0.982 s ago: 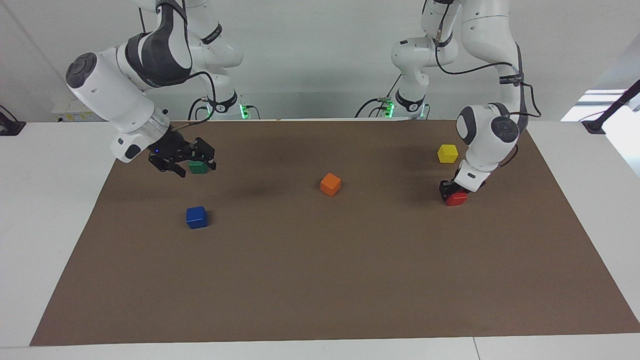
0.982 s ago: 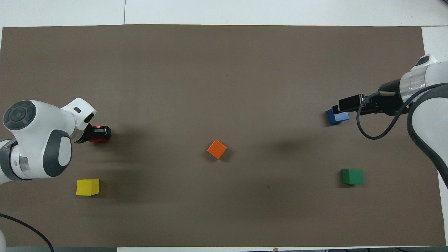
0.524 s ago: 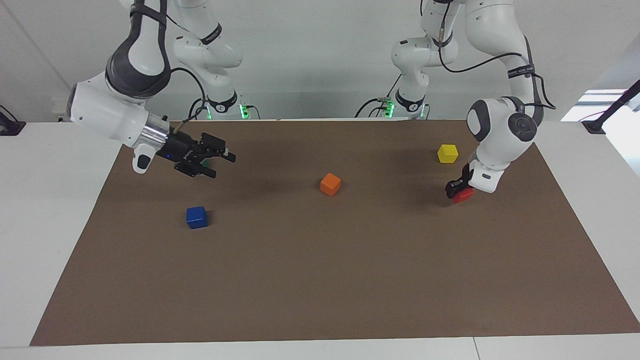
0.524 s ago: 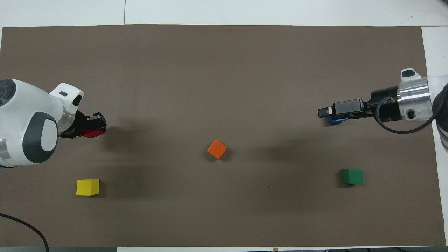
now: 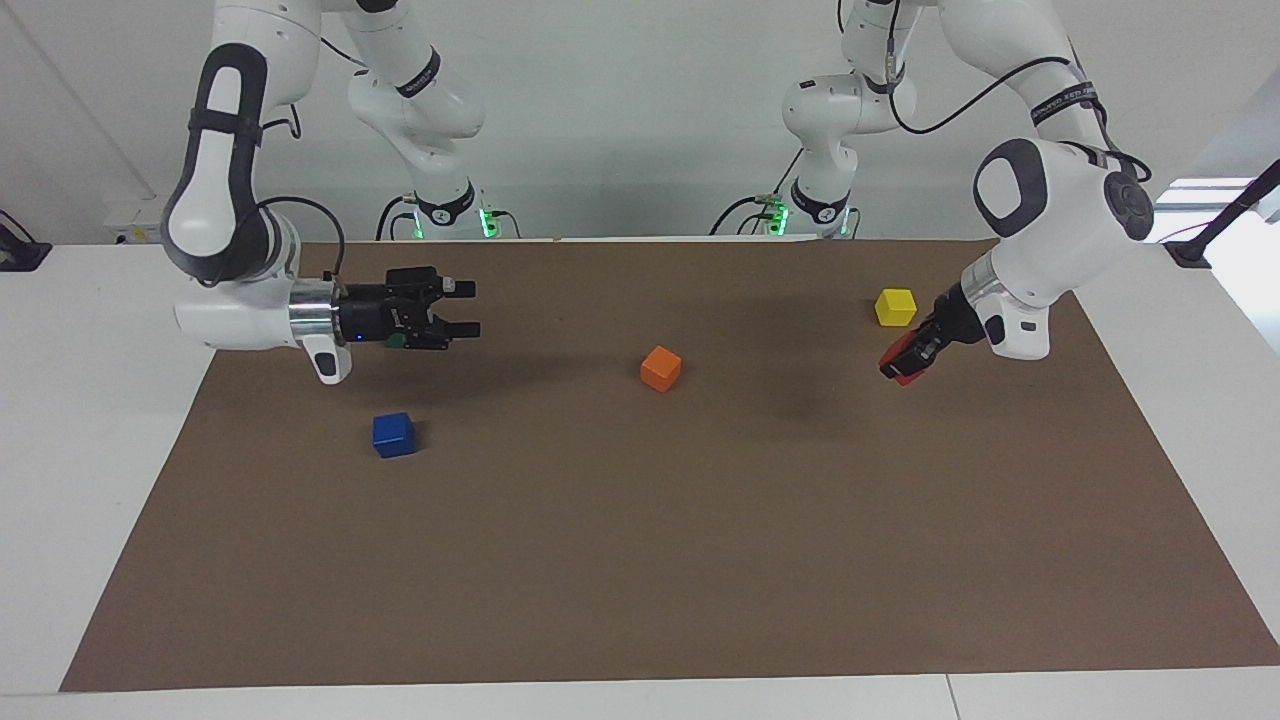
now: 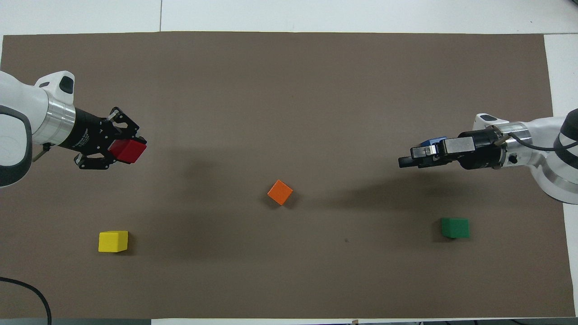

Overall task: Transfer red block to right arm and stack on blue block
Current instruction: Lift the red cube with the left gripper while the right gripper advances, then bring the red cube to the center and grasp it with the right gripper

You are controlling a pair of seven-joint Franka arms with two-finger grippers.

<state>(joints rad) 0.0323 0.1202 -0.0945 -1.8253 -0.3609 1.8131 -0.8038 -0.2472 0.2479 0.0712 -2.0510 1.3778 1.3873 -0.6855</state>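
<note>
The red block (image 5: 905,372) (image 6: 129,150) hangs tilted above the brown mat, off the surface, with my left gripper (image 5: 896,365) (image 6: 132,151) shut on it at the left arm's end of the table. At the right arm's end, the blue block (image 5: 394,435) rests on the mat. In the overhead view the right hand covers most of the blue block (image 6: 434,141). My right gripper (image 5: 468,308) (image 6: 403,161) is held level in the air over the mat beside that block, open and holding nothing, its fingertips pointing toward the table's middle.
An orange block (image 5: 661,368) (image 6: 280,192) lies mid-mat. A yellow block (image 5: 895,307) (image 6: 113,241) sits near the left arm, nearer the robots than the red one. A green block (image 6: 455,227) sits near the right arm. In the facing view the right hand hides most of it.
My left gripper has lifted the red block off the mat and turned toward the middle. The right arm has swung its open gripper level and toward the middle.
</note>
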